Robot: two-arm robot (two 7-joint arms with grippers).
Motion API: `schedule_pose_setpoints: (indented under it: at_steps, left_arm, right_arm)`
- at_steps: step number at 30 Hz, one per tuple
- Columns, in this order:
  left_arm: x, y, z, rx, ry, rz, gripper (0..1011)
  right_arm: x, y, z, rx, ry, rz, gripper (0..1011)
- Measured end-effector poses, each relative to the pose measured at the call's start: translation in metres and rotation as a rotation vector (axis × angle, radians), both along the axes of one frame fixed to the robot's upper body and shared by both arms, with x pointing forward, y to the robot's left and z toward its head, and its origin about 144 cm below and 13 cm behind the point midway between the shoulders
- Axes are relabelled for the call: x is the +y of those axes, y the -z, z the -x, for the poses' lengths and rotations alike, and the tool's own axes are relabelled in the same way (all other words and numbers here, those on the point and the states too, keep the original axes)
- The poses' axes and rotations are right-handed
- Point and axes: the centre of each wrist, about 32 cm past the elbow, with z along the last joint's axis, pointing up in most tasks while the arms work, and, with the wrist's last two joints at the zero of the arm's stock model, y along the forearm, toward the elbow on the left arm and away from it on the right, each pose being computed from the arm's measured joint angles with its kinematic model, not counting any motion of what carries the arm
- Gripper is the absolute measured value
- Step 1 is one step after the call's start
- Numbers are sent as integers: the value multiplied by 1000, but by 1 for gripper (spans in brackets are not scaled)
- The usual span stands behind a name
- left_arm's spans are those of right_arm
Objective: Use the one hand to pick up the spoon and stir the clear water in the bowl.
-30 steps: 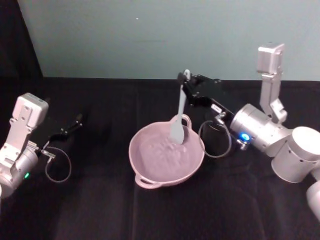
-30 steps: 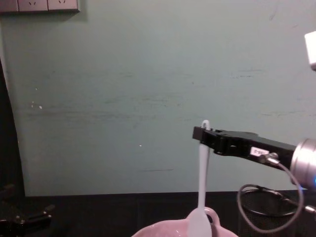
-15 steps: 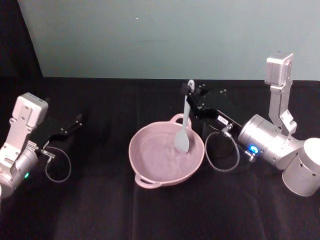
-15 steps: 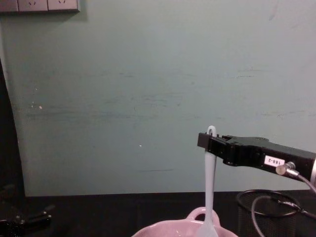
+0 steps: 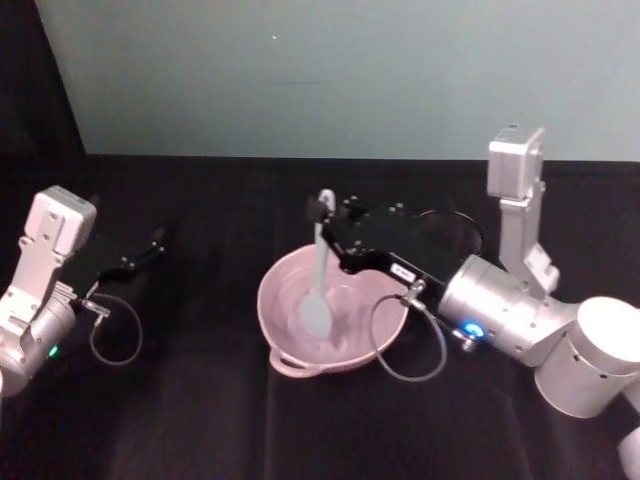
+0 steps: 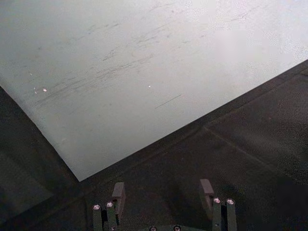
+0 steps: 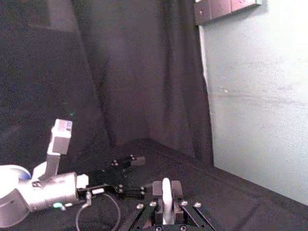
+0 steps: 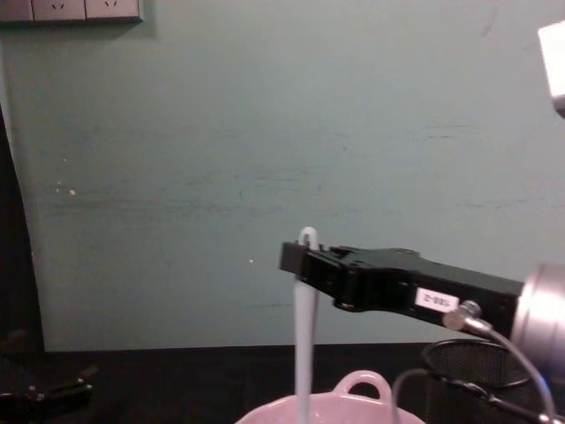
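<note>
On the black table [image 5: 200, 420] our right gripper [image 5: 321, 210] pinches the spoon [image 5: 318, 275] upright in the mid-table bowl [image 5: 264, 300]. We judge it mid-stir, circling next. Left gripper [image 5: 152, 243] sits open by the left edge.

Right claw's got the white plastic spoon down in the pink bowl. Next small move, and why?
Probably sweep the long white plastic spoon in a short arc toward the robot's right. The right claw is shut on its handle top, and its head sits left of centre in the glossy pink bowl, so room lies that way. Left claw is parked at left.
</note>
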Motion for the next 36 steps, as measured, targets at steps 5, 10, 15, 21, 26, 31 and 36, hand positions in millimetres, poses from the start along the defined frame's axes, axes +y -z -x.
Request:
schedule_pose_setpoints:
  at_steps: [5, 10, 15, 21, 26, 31, 36]
  left_arm:
    - [0, 0, 0, 0, 0, 0, 1011]
    - [0, 0, 0, 0, 0, 0, 1011]
    - [0, 0, 0, 0, 0, 0, 1011]
    - [0, 0, 0, 0, 0, 0, 1011]
    - [0, 0, 0, 0, 0, 0, 1011]
    - [0, 0, 0, 0, 0, 0, 1011]
    - [0, 0, 0, 0, 0, 0, 1011]
  right_arm:
    - [11, -1, -8, -7, -12, -16, 121]
    - [16, 4, -24, -8, 10, -35, 121]
    - [14, 10, -38, 10, 48, -50, 121]
    - [-1, 13, -48, 26, 125, -71, 121]
    - [-16, 12, -46, 21, 164, -72, 121]
    - [-26, 11, -39, 20, 178, -63, 121]
    - [-31, 11, -28, 19, 168, -45, 121]
